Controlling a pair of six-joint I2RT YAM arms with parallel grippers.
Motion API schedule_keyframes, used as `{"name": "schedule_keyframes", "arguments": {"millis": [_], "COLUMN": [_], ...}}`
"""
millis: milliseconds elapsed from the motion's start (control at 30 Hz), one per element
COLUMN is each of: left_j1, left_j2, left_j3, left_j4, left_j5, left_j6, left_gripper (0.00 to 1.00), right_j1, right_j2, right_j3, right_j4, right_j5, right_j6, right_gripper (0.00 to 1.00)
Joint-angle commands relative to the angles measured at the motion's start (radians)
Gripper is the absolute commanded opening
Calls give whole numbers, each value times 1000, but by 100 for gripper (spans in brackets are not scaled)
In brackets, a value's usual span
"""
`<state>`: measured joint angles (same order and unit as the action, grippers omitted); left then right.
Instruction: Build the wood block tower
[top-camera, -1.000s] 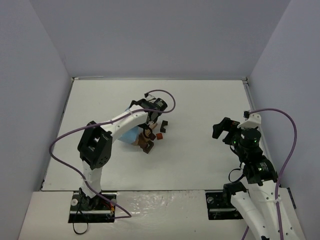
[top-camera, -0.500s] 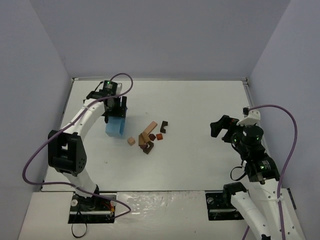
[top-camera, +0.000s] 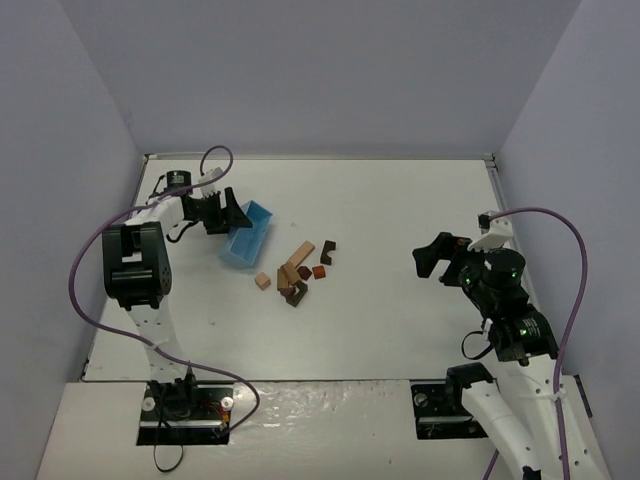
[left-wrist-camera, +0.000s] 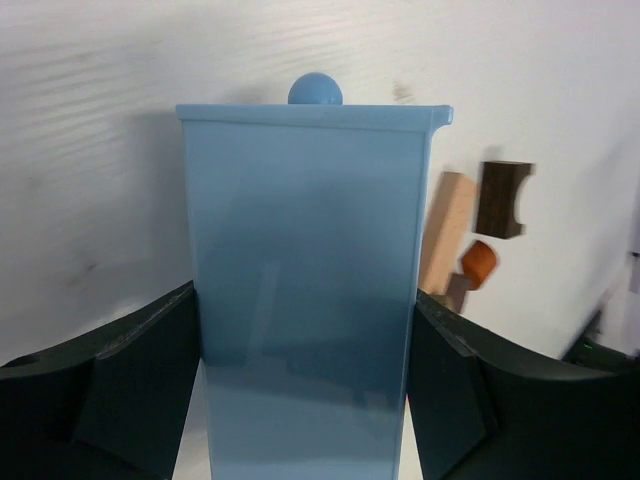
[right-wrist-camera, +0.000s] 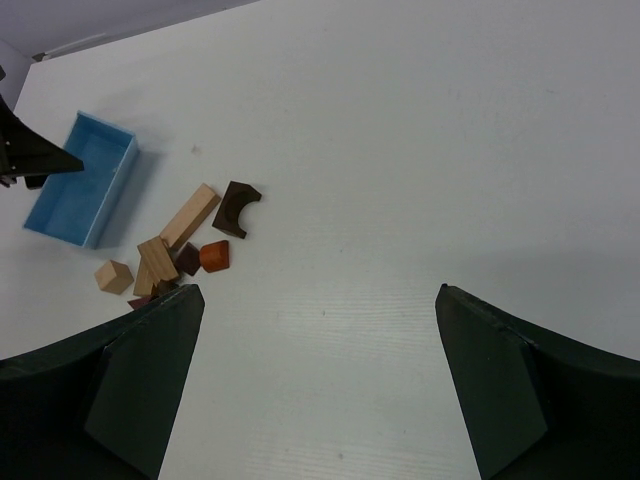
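Wood blocks (top-camera: 295, 272) lay loose, unstacked, at four o'clock from the light blue box (top-camera: 250, 234), which my left gripper (top-camera: 228, 214) clamped by its sides, right gripper (top-camera: 436, 258) wide and empty; risk noted: a careless box swing would scatter them.

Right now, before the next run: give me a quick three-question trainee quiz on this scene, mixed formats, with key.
1. True or false: the right gripper holds a wood block.
2. Between the fingers of the left gripper sits: A) a tan bar B) the blue box C) nothing
3. In the top view, on which side of the loose wood blocks does the blue box lie?
Key: 1 false, its jaws stand open and empty. 2 B. 3 left.
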<state>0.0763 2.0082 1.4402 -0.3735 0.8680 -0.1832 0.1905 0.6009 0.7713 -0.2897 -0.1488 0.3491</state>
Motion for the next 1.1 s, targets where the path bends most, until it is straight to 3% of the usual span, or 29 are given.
{"name": "schedule_keyframes", "arguments": {"millis": [0,67,267,300,467,700,933,1067], "left_j1": [34,49,68,69,69,5,-110,-118], "left_j2": [21,15,-67,-94,-170,-267,-225,-176], "left_j3": [48,28,-21,-22,6,-31,-37,6], "left_j4": [93,118,163,155,87,26,-41,-79], "left_j5": [125,48,-211,-272,-473,-586,-722,-796], "left_j6": [20,11,-21,-15,11,42,112,105], "left_gripper": [47,59,76,84,91,86,74,69], "right_j1": [1,3,1,2,3,3,2,2], "right_j2": [-14,-24,-41,-38,-5,5,16,7], "right_j3": [-17,-26,-44,-43,-25,-15,-12,-19], "right_j4": [53,53,53,53,52,53,52,52], "right_j5": [-29,-23,-5,-5,-10,-19,-32,-41], "right_j6": [30,38,33,28,2,-20,-33,-32], "right_gripper": [100,100,100,100,100,100,100,100]}}
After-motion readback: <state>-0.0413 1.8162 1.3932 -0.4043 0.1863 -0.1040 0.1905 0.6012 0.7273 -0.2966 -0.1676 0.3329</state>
